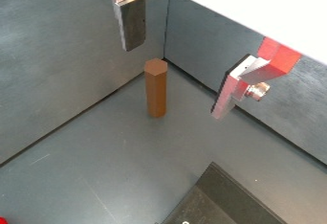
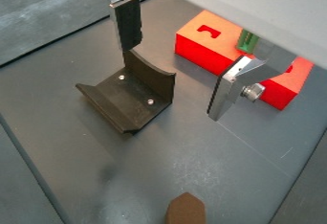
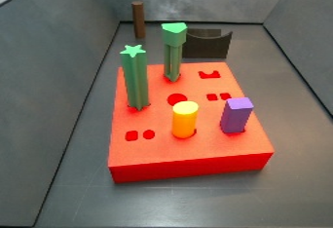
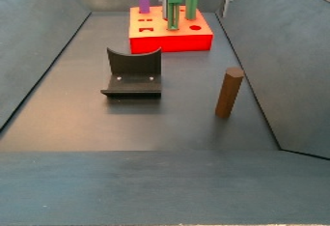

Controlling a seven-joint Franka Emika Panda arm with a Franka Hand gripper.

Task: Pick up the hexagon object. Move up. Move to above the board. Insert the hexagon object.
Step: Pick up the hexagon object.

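Note:
The hexagon object (image 1: 155,87) is a brown six-sided post. It stands upright on the grey floor near a corner of the walls, and shows in both side views (image 3: 138,18) (image 4: 229,93). My gripper (image 1: 183,60) is open and empty, held above the floor. One finger (image 1: 132,22) is up beside the post and the other finger (image 1: 236,89) is well off to its side. In a wrist view the gripper (image 2: 179,60) hangs between the fixture (image 2: 128,99) and the red board (image 2: 211,46). Only the post's top (image 2: 186,209) shows there.
The red board (image 3: 182,125) carries a green star peg (image 3: 132,76), a green peg (image 3: 172,52), a yellow cylinder (image 3: 185,118) and a purple block (image 3: 236,114). The dark fixture (image 4: 133,73) stands between the board and the near floor. Grey walls enclose the floor.

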